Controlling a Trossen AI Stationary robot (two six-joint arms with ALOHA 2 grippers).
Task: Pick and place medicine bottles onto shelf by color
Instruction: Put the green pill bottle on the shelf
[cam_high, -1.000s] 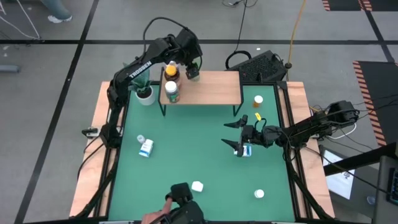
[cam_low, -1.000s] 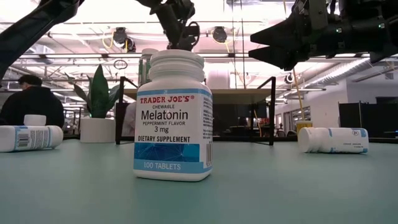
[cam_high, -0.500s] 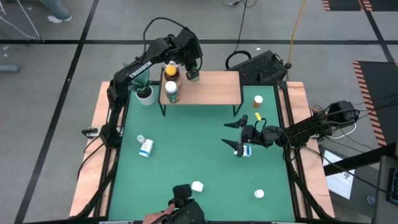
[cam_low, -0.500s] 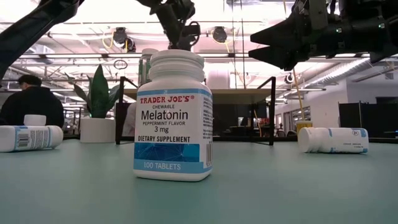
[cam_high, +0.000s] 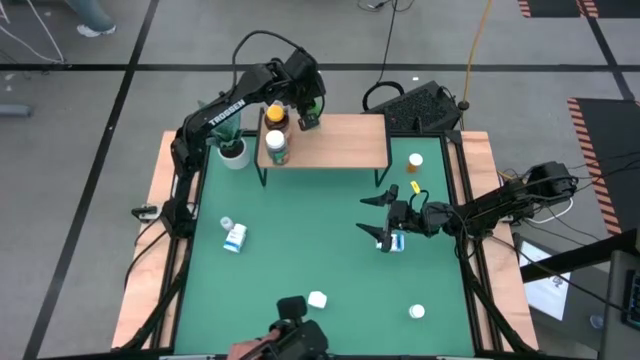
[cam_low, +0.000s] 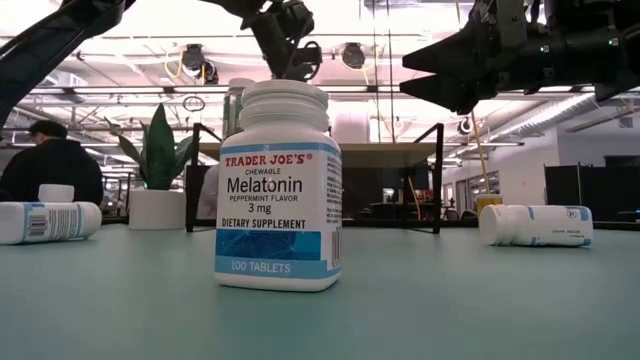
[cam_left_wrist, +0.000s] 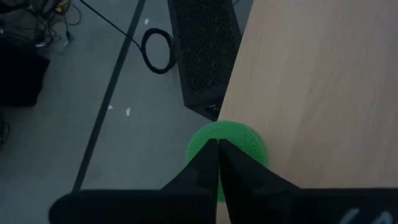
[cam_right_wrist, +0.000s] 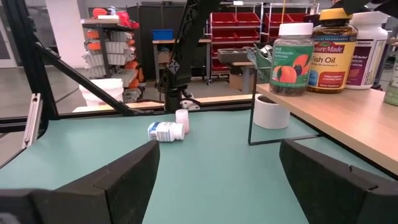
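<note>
Since a second ago your left gripper (cam_high: 310, 118) has closed its fingers completely over the shelf's back left corner, and the arm has barely shifted; the right arm has not moved at all.

Nearest the low camera, you have the Melatonin bottle (cam_low: 279, 186) standing upright on the green table (cam_high: 300, 250), white-capped with a blue band. In the high view it is the white-capped one (cam_high: 317, 299) at the near edge, with another white cap (cam_high: 416, 312) off to its right. A dark device with a person's hand (cam_high: 262, 348) on it shows at the very near edge.

Mid-table, a white-and-blue bottle (cam_high: 235, 237) lies on its side at the left. Your right gripper (cam_high: 383, 214) hovers with its fingers spread wide and nothing between them, high above another white-and-blue bottle (cam_high: 397, 242) lying on the table.

Farther back, an orange bottle (cam_high: 414, 161) stands on the table by the shelf's right end. The shelf (cam_high: 340, 142) carries a green bottle (cam_high: 276, 148) and an amber bottle (cam_high: 276, 117) at its left end. In the left wrist view your shut fingers (cam_left_wrist: 214, 163) sit over a green cap (cam_left_wrist: 229, 144) at the board's edge, holding nothing. The potted plant (cam_high: 231, 148) stands just left of the shelf.
</note>
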